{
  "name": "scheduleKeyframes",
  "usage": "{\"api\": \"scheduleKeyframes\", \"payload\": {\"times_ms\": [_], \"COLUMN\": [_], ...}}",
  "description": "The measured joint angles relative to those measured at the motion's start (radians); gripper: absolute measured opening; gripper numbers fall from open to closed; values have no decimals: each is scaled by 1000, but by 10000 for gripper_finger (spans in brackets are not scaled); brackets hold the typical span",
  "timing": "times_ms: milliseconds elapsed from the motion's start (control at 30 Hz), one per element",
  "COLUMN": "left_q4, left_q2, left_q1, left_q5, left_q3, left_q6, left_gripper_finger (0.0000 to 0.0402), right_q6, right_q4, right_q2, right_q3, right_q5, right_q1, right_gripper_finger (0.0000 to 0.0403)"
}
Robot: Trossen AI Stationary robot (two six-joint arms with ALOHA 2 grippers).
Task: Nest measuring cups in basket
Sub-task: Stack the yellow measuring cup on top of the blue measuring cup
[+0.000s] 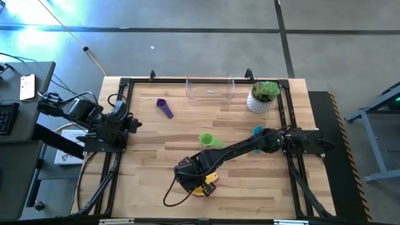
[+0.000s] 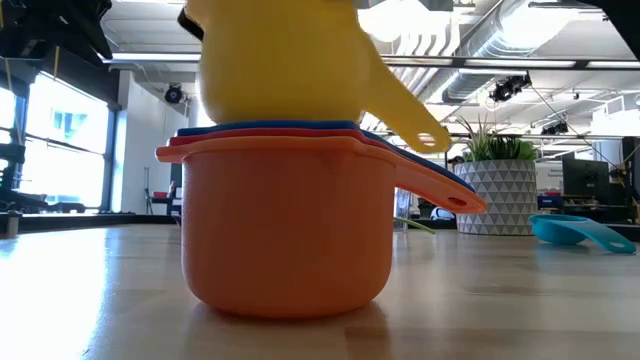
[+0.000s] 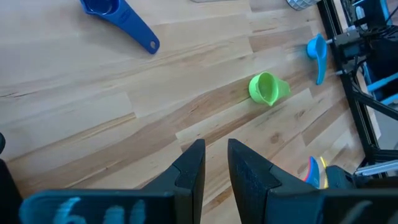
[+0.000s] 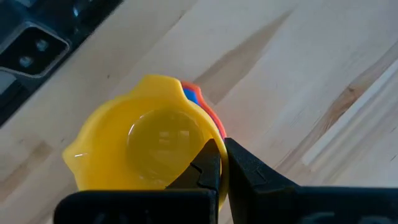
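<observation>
Right jaws (image 4: 222, 163) clamped on yellow cup (image 4: 140, 152)

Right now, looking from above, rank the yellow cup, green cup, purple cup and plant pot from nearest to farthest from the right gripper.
1. Yellow cup, pinched at its rim by the right gripper, near the front edge.
2. Green cup, mid-table.
3. Purple cup, back left.
4. Plant pot, back right.

The purple cup is nearer than the plant pot.

Two dark jointed arms, black cables; black angular end effector (image 4: 222, 163) fingers.
</observation>
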Motion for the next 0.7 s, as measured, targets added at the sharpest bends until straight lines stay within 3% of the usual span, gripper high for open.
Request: {"api": "scheduleKeyframes", "payload": {"times_ms": [267,700], "left_q4": [0,0], "left_q2": [0,0], "left_q1": [0,0], "left_q5": [8,11], "left_q3": [0,0], "left_q6": [0,1], "left_gripper_finger": [60,60], "right_q6": [-41,-39], "right_q4": [-13,-7], "right_q2": [14,14], "right_q3": [0,0], "right_q5": [46,51], "right_q1": [5,12], "right_gripper_finger": [4,52]}}
